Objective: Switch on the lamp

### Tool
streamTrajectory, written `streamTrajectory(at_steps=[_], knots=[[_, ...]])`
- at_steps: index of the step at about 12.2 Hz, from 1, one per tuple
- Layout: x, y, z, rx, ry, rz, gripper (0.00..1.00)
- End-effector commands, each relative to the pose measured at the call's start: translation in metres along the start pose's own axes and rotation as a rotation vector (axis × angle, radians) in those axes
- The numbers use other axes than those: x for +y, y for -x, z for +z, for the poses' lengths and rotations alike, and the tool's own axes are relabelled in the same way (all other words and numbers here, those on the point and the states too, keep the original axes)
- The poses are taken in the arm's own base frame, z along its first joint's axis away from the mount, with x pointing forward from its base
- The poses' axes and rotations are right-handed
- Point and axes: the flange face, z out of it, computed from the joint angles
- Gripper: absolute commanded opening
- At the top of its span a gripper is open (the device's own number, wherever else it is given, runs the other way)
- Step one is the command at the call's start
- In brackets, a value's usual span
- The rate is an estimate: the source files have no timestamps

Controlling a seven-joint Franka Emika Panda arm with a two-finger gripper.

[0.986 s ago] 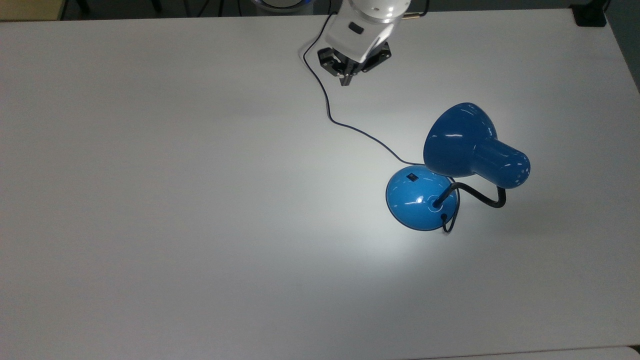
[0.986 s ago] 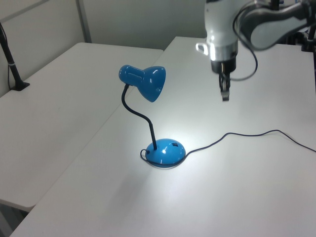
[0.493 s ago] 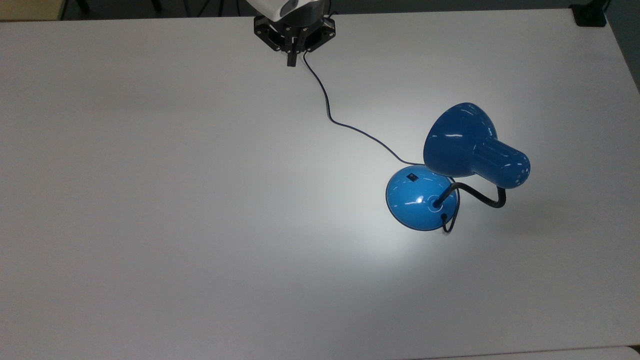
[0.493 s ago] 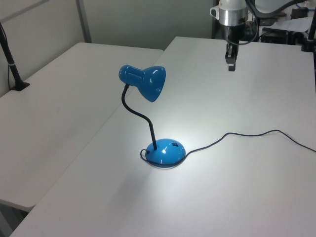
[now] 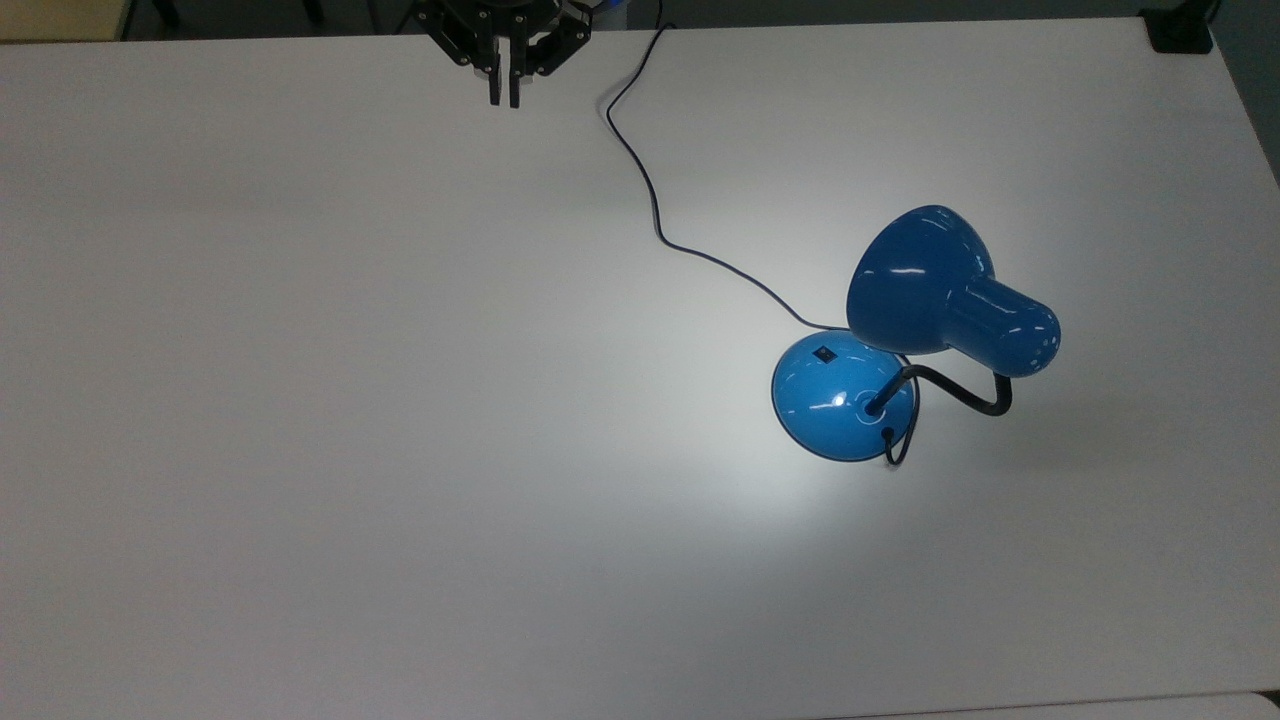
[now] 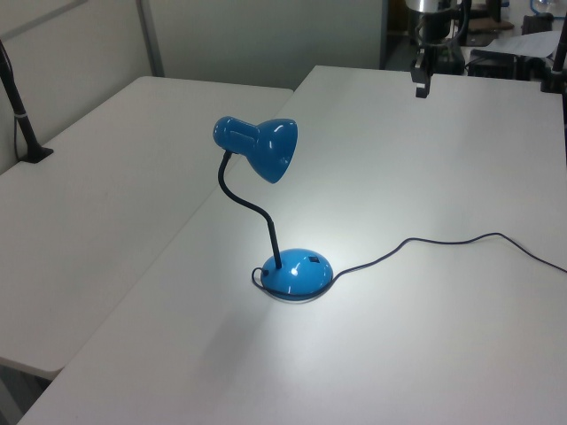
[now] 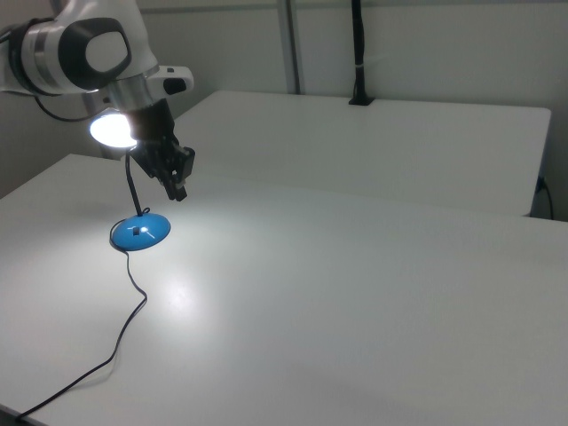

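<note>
Far edge: gripper (image 5: 504, 98), fingers near together, holding nothing, well clear.
Lamp (image 5: 905, 335): lit, so job looks done.

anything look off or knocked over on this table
Nothing stands out. The lamp stands upright on its base, lit, with a bright pool on the table. Its cord trails loosely across the table, untangled. The gripper hangs near the top view's upper edge, well apart from the lamp.
</note>
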Motion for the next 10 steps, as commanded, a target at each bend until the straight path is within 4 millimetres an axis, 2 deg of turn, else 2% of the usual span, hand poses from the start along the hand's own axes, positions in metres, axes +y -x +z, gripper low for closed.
streamTrajectory(at_steps=[1, 2, 6, 7, 10], knots=[[0.005, 0.01, -0.009, -0.012, -0.006, 0.033, 0.76], [0.009, 0.008, -0.013, -0.006, -0.006, 0.04, 0.98], [0.029, 0.008, -0.014, -0.006, -0.004, 0.074, 1.0], [0.036, 0.007, -0.02, 0.002, -0.004, 0.08, 1.0], [0.036, 0.01, -0.019, -0.032, -0.001, 0.079, 1.0]])
